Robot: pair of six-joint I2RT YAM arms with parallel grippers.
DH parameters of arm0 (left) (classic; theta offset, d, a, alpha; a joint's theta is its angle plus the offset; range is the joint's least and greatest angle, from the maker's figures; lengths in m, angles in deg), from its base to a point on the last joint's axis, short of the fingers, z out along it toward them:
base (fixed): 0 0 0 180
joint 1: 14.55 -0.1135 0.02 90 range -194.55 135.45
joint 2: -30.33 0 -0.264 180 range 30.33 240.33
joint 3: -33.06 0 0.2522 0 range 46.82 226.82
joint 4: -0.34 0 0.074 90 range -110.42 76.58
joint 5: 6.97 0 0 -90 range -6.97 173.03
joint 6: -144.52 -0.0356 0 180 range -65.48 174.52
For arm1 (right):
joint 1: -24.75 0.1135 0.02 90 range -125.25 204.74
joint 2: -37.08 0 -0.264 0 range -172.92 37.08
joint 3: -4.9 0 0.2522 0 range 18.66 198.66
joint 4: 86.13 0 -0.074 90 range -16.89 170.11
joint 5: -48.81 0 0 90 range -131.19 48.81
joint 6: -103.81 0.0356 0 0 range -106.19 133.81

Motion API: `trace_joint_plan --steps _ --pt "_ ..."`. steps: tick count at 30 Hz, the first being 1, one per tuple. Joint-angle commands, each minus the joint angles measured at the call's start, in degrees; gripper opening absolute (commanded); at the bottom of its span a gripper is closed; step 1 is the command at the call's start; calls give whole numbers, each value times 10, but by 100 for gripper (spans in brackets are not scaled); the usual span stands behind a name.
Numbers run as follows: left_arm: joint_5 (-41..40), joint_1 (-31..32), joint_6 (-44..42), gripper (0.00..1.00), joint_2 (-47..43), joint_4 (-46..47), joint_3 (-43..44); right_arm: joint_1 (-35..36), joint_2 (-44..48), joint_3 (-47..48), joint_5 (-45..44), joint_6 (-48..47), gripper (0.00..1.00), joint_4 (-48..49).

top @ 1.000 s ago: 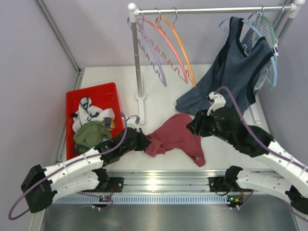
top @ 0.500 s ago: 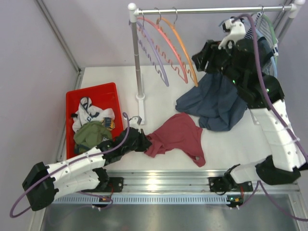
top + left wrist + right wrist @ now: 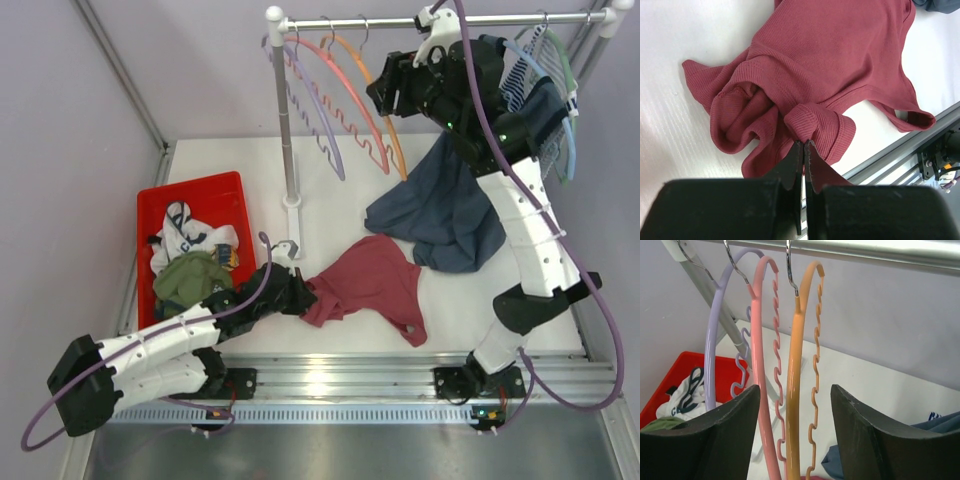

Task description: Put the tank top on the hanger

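From above, we see the maroon tank top [image 3: 372, 283] lying crumpled on the white surface [image 3: 330, 200]. It is well apart from the thin orange hanger [image 3: 377, 100], which is hooked on the metal rail [image 3: 330, 22]. At the left wrist, the left jaws are pinched tight on a ribbed fold of its cloth. At the right wrist, the right jaws gape wide and hold nothing, with the hanger's curved arm and wavy bar in the gap between them.
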Motion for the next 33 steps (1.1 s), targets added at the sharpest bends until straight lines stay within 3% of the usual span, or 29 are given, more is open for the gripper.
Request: trace_joint_plan --steps 1,15,28,33 --pt "3 1 -8 0 -3 10 21 -5 -14 23 7 -22 58 28" --pt "3 1 -7 0 -6 8 19 -4 -46 18 -16 -51 44 18" --pt "5 1 -9 0 5 5 27 -3 -69 50 -7 -77 40 -21" --pt "5 1 -15 0 11 3 35 -3 -70 48 -7 -95 31 -22"
